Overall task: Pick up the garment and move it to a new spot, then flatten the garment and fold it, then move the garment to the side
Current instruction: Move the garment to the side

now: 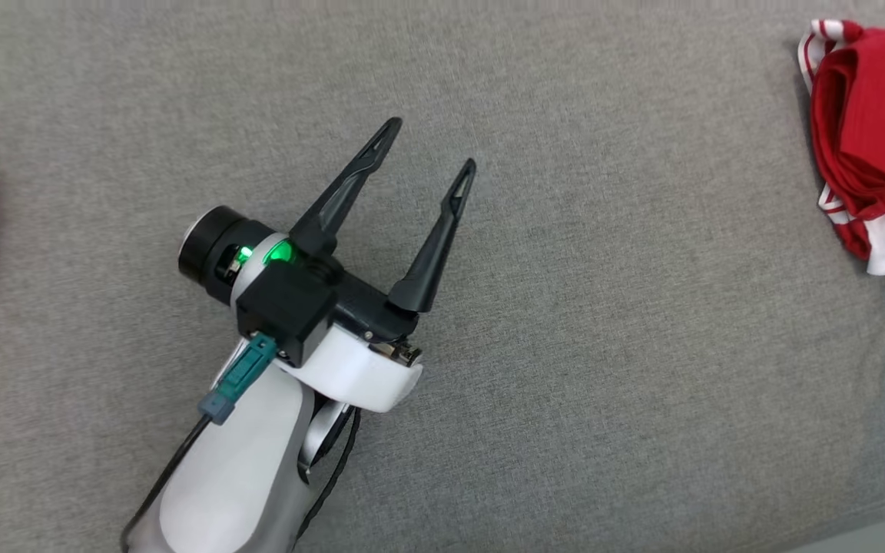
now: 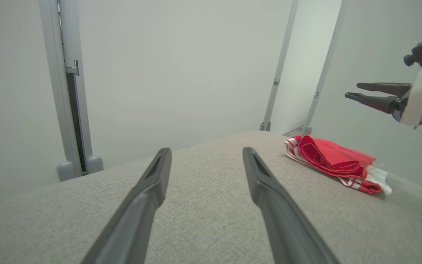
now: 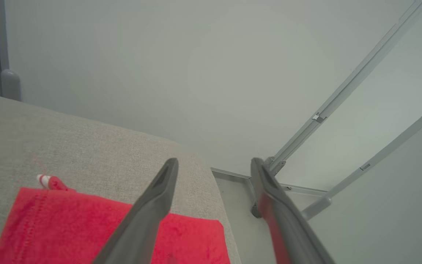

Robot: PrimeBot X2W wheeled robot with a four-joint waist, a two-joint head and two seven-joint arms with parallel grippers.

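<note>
**Folded garment set at the right, both pincers empty**
The red garment (image 1: 865, 130) lies folded at the far right of the grey tabletop (image 1: 604, 346), close to its edge, so the move-aside step looks finished. The left pincer (image 1: 432, 142) hovers spread over the open middle. The right pincer (image 3: 214, 161), also spread, hangs above the garment. Any further nudge right risks the drop-off.

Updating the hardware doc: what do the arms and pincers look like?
Left pincer: two long dark tapering fingers with slotted tips, on a black wrist block with a green light. Behind it are a white shell and a pale forearm, with a teal connector and dark cable. Right pincer: same dark fingers, white shell.
</note>
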